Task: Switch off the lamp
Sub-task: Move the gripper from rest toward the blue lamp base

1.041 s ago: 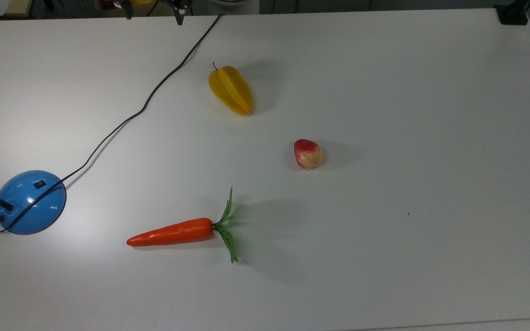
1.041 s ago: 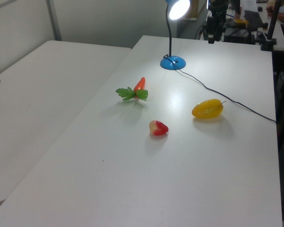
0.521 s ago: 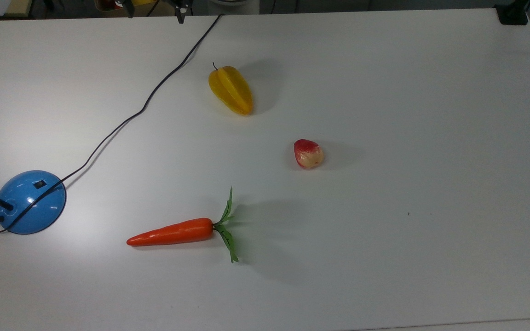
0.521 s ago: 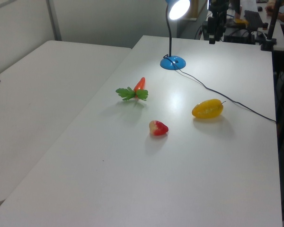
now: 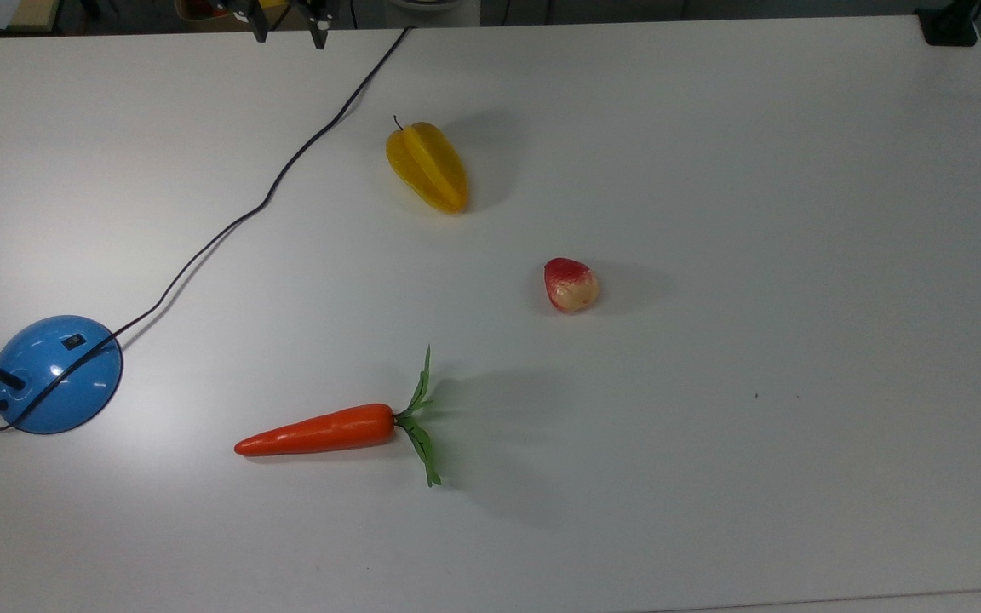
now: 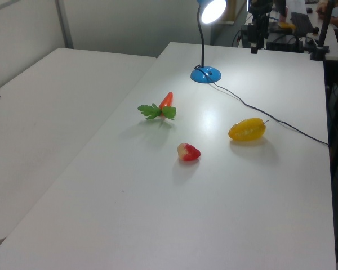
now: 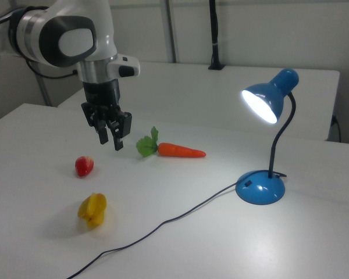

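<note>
Since a second ago the gripper (image 5: pixel 284 32) has partly closed at the table's (image 5: pixel 712 477) far edge, its fingers apart and holding nothing. Nothing else has shifted. This looks like the approach step: the arm is well away from the lamp (image 7: pixel 262 145), which stands lit at the right view's right. Its glossy blue dome base (image 5: pixel 56 373) carries a small black rocker switch (image 5: pixel 73 341); a thin black stem rises from it, and the cord (image 5: pixel 269 191) trails off. Next, I judge, one fingertip must come down on that switch.
</note>
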Robot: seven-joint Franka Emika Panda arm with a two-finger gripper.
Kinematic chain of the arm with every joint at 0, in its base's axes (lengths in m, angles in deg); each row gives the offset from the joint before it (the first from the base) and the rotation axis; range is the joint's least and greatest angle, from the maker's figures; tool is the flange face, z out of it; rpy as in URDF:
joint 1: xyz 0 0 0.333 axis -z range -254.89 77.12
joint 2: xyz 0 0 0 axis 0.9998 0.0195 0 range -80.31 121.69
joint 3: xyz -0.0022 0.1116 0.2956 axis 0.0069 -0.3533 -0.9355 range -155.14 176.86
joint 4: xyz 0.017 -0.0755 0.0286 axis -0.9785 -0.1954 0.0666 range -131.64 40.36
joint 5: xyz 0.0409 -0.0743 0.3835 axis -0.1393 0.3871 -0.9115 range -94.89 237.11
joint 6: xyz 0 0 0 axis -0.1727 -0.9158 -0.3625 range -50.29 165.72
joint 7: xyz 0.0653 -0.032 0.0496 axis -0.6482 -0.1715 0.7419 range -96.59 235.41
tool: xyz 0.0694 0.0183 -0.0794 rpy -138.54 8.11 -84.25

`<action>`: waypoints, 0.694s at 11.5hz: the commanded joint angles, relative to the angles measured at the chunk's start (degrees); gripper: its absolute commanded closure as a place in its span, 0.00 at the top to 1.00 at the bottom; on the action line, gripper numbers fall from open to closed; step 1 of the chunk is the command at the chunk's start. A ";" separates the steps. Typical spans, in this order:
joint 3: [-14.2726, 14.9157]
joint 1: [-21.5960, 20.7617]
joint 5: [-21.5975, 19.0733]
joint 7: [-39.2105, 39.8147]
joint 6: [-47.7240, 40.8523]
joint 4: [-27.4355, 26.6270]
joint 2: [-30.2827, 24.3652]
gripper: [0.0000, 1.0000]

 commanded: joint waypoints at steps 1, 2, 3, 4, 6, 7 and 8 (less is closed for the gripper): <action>0.77 1.86 -2.14 1.26 -0.46 0.28 0.02 0.02; 1.64 1.95 -2.14 1.26 1.02 0.20 0.28 0.00; 2.44 2.21 -2.14 1.09 2.60 0.02 0.37 0.00; 2.53 3.34 -2.14 0.48 5.14 -0.24 1.16 0.00; 2.53 5.71 -3.36 -0.66 11.47 -0.33 3.35 0.00; 2.53 6.94 -3.46 -1.11 14.63 -0.33 4.49 0.00; 2.53 8.26 -3.72 -1.29 17.88 -0.33 5.81 0.00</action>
